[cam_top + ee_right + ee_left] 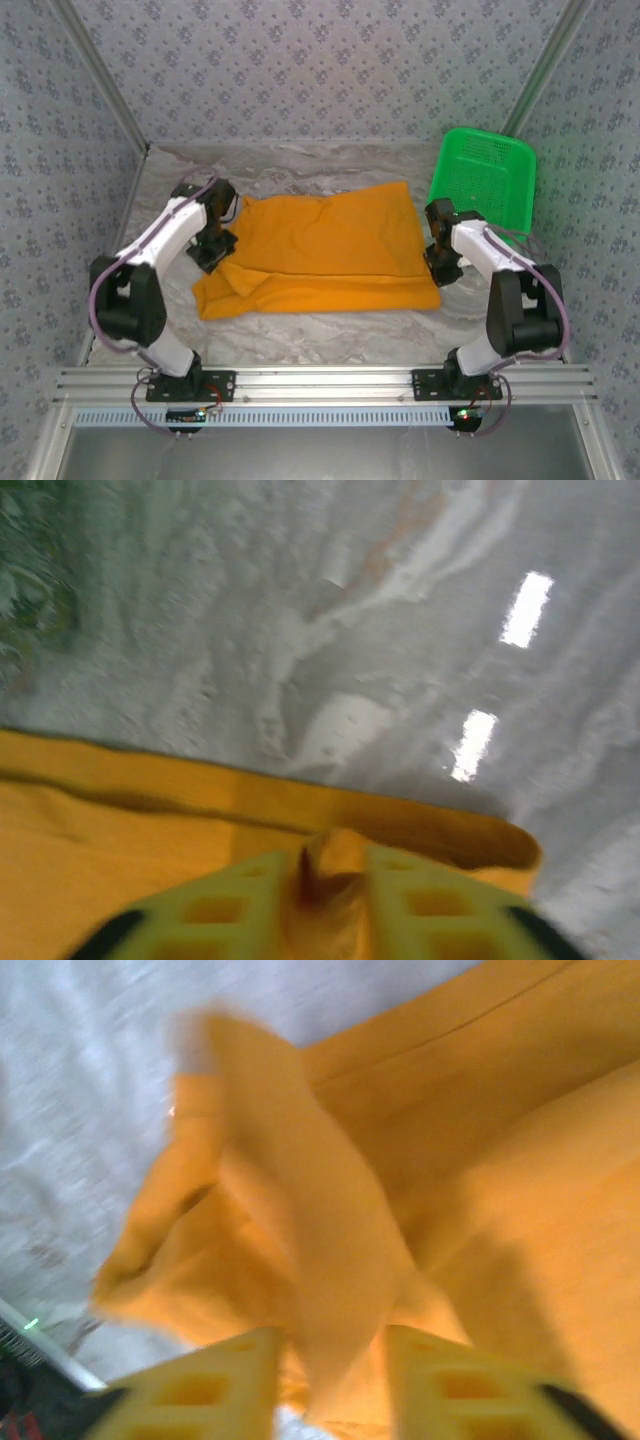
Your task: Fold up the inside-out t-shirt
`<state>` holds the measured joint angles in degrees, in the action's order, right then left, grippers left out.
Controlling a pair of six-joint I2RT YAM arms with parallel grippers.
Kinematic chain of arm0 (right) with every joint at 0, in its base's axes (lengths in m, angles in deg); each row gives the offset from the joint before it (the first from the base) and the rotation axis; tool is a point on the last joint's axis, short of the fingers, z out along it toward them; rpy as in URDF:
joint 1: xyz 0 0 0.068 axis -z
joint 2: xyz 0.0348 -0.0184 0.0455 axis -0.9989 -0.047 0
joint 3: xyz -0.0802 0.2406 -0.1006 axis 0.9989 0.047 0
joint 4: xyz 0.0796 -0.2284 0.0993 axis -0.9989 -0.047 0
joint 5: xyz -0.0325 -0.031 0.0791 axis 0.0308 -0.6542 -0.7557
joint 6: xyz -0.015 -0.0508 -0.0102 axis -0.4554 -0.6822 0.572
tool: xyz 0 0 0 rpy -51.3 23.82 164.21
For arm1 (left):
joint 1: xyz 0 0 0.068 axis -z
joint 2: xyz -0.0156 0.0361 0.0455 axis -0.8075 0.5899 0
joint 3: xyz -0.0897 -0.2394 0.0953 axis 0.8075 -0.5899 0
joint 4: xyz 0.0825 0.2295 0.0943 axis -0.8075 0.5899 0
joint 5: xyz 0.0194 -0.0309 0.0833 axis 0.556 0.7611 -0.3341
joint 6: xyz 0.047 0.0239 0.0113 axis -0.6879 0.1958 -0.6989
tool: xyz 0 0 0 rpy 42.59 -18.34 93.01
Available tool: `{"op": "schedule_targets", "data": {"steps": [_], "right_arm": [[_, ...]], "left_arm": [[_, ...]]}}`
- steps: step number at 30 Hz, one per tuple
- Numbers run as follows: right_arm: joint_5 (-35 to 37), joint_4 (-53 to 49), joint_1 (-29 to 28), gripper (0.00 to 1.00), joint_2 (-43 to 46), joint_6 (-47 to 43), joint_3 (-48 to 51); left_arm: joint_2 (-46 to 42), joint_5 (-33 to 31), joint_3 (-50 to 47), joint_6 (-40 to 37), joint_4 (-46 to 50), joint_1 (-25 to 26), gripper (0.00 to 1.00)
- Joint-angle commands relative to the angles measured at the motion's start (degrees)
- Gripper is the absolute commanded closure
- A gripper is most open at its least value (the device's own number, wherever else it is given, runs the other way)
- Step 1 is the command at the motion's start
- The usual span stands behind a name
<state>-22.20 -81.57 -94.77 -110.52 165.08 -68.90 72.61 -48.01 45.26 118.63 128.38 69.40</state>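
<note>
Left jaws parted around t-shirt (330, 245) fold, grip unclear, right jaws parted at its edge, marbled grey table (330, 335), patterned walls (330, 70)

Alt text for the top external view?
An orange-yellow t-shirt lies loosely folded on the pale table, with the left gripper at its left edge and the right gripper at its right edge. A green mesh basket stands tilted at the back right.
</note>
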Motion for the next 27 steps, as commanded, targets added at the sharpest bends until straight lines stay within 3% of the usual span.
{"op": "schedule_targets", "data": {"steps": [1,5,8,11,16,18,20,24,27], "right_arm": [[1.8,1.64,1.39,0.47,-2.79,-0.49,-0.25],[4.57,1.45,1.02,0.39,0.51,-5.18,1.52],[7.37,-1.79,-1.68,0.38,3.77,-11.65,1.49],[5.57,-1.53,-7.38,0.4,6.08,-21.16,1.94],[-3.67,5.62,-17.12,0.51,5.97,-31.34,5.15],[-6.27,8.21,-17.17,0.54,4.84,-30.93,7.28],[-7.83,10.71,-16.73,0.65,3.45,-30.28,9.37],[-5.07,10.48,-16.01,0.71,-1.0,-29.16,10.49],[-0.97,6.2,-15.16,0.8,-2.31,-25.18,11.13]], "left_arm": [[5.25,0.34,7.65,-7.37,-5.42,1.26,0.33],[4.19,0.48,10.9,-12.2,-5.55,0.93,0.3],[-0.91,0.88,5.96,-12.4,-2.59,-1.83,0.29],[-5.51,1.5,-1.78,-13.09,0.66,-2.21,0.31],[-11.58,5.33,-18.15,-9.09,-2.28,1.55,0.42],[-10.99,7.15,-22.23,-7.52,-4.62,1.83,0.48],[-9.36,7.77,-24.62,-6.48,-6.97,1.82,0.54],[-6.7,3.0,-26.77,-5.09,-9.68,1.45,0.6],[-4.08,1.29,-28.67,-5.52,-9.88,-2.19,0.66]]}}
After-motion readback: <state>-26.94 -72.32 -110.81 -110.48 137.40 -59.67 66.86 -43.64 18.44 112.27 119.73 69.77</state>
